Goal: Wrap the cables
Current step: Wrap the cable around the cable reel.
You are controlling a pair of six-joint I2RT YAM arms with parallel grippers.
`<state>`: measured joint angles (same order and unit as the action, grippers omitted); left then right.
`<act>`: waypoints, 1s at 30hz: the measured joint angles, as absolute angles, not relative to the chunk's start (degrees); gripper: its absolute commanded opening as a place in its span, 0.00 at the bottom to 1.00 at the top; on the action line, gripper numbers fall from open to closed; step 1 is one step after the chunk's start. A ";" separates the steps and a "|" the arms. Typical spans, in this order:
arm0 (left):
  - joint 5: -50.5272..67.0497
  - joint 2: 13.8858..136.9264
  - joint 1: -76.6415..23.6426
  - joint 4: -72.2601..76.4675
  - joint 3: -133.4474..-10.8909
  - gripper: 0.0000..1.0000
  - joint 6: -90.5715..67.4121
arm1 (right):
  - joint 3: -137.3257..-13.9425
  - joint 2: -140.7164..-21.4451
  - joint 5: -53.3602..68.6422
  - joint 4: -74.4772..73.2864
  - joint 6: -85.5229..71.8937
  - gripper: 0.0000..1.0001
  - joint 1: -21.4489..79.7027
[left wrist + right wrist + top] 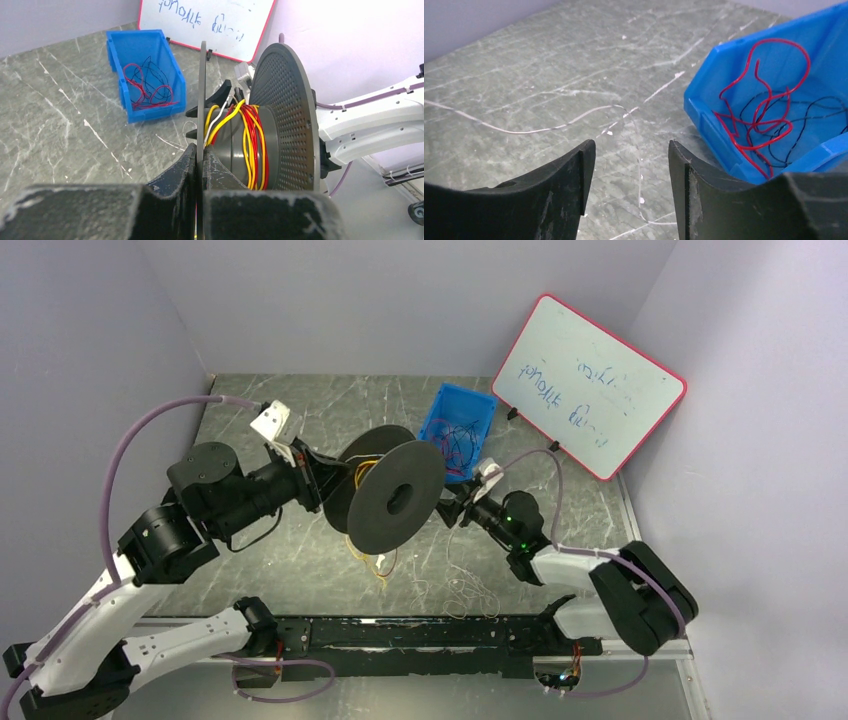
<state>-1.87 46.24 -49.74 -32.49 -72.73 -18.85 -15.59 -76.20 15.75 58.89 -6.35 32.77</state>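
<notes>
My left hand (201,157) clamps the flange of the dark grey plastic spool (285,115), with thin red, yellow and white cables (250,145) wound just beyond it; my right hand (631,150) is apart.

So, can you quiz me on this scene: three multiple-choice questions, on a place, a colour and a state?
1. The blue bin stands: A next to the whiteboard; B on a shelf; C on the floor.
2. The cables wound on the spool are: A yellow, red, white; B green; C purple.
3. The right gripper is: A shut on a cable; B open, empty; C holding a pen.
Key: 1A, bin and board sit side by side; 2A, the left wrist view shows those colours; 3B, its jaws stand apart around nothing.
</notes>
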 measured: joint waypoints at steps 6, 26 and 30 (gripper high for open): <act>-0.95 47.59 -49.74 -33.28 -76.77 0.07 -17.98 | -13.30 -68.86 17.26 60.62 -5.13 0.63 32.77; 3.31 49.06 -49.71 -34.37 -82.15 0.07 -16.25 | -14.22 -87.00 23.03 73.56 -5.67 0.67 32.91; 3.49 49.12 -49.74 -34.41 -82.15 0.07 -16.27 | -17.69 -93.43 24.21 76.73 -6.66 0.67 32.95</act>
